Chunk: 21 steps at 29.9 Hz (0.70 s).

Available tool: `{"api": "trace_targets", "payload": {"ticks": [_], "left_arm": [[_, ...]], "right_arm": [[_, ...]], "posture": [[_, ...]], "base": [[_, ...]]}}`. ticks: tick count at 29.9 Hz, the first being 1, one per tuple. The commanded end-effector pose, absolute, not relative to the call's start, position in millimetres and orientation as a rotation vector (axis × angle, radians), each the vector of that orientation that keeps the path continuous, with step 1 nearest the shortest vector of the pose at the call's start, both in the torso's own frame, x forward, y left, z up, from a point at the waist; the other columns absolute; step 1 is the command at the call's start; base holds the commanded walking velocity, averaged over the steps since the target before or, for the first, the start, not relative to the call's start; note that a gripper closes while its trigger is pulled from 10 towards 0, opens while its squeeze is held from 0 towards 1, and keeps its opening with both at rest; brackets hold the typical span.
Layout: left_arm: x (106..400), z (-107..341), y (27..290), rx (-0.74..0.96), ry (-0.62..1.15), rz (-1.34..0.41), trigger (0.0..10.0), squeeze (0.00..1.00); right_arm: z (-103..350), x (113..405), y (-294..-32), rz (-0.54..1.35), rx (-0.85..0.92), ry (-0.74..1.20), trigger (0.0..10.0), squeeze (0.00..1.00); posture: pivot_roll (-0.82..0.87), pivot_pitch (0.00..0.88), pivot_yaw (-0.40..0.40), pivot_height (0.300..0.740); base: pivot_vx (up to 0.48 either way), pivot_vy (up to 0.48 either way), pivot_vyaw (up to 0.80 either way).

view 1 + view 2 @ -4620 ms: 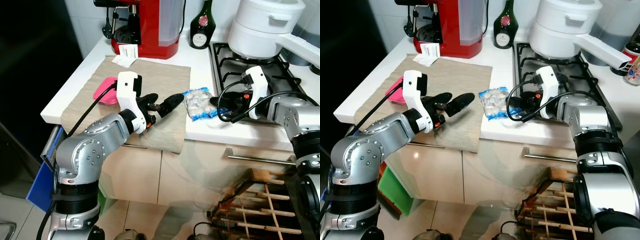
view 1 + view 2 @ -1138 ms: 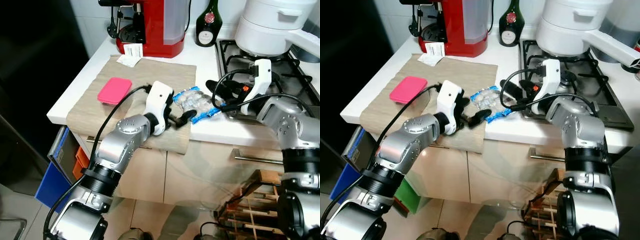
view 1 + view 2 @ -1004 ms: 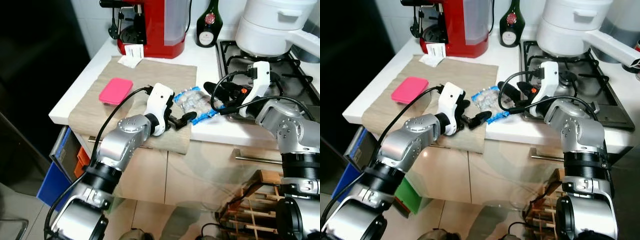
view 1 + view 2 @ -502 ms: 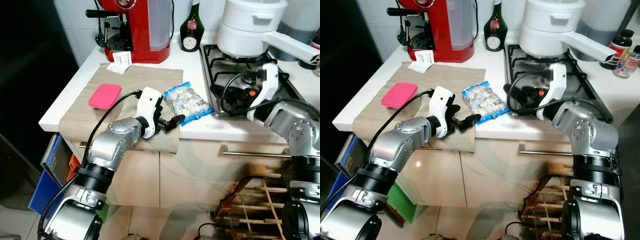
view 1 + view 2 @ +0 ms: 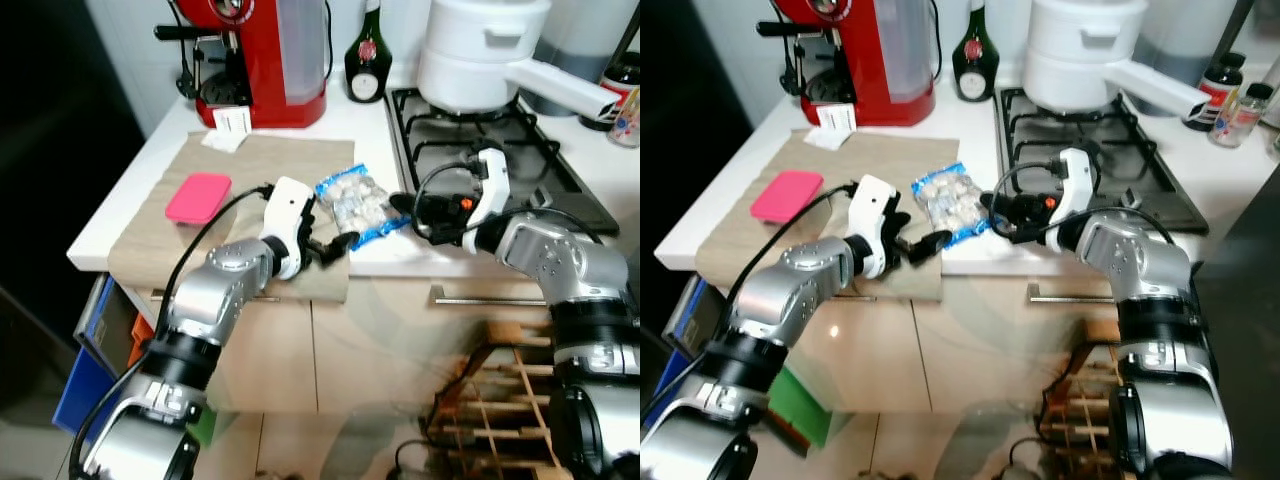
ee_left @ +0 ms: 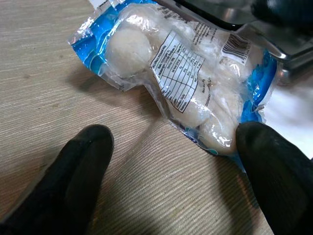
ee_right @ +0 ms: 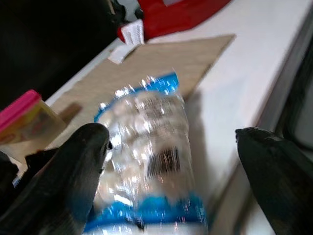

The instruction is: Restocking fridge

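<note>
A clear blue-edged bag of white balls (image 5: 352, 203) lies on the counter, half on the beige mat (image 5: 250, 165), half on the white top. My left gripper (image 5: 331, 245) is open at the bag's near side, low over the mat; in the left wrist view its fingers (image 6: 83, 171) stand wide apart with the bag (image 6: 181, 83) just ahead, one tip against its blue corner. My right gripper (image 5: 404, 205) is open at the bag's right end, by the stove edge. The right wrist view has the bag (image 7: 151, 156) between and ahead of its spread fingers (image 7: 80, 166).
A pink lidded box (image 5: 198, 196) sits on the mat's left. A red coffee machine (image 5: 265, 50), a dark bottle (image 5: 367, 70) and a white pot (image 5: 480, 55) on the hob (image 5: 520, 160) line the back. A wooden rack (image 5: 500, 400) stands on the floor below.
The camera has shifted. My right gripper has come from over the hob edge closer to the bag's right end. My left gripper stays open at the bag's near side.
</note>
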<state>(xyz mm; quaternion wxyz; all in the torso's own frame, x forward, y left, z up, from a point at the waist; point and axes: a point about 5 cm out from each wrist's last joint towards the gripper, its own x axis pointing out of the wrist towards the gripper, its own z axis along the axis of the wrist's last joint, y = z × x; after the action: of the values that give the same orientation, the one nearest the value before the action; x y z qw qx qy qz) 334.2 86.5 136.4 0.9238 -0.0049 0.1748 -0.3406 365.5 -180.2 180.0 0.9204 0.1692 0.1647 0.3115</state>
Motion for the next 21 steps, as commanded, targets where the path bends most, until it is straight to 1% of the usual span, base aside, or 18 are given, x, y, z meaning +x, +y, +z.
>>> {"api": "trace_targets", "payload": {"ticks": [1,8,17,21], "left_arm": [[316.7,90.1,93.9,-0.017,0.605,-0.676,10.0,0.0],[314.8,93.5,94.4,-0.032,0.59,-0.674,10.0,0.0],[311.1,97.8,94.7,-0.044,0.573,-0.692,10.0,0.0],[307.8,101.6,91.8,-0.041,0.548,-0.723,10.0,0.0]], "right_arm": [[185.6,372.7,-179.4,0.632,0.298,0.323,10.0,1.0],[205.8,388.4,-178.3,0.647,0.254,0.269,10.0,1.0],[211.8,396.4,-176.7,0.72,0.187,0.29,10.0,1.0],[208.8,398.2,-175.9,0.715,0.16,0.308,10.0,1.0]], "posture": [[-0.05,0.044,0.066,0.74],[-0.03,0.044,0.054,0.74],[-0.01,0.05,0.051,0.74],[0.0,0.05,0.047,0.74]], "base": [[0.0,0.0,0.0],[0.0,0.0,0.0],[0.0,0.0,0.0],[0.0,0.0,0.0]]}}
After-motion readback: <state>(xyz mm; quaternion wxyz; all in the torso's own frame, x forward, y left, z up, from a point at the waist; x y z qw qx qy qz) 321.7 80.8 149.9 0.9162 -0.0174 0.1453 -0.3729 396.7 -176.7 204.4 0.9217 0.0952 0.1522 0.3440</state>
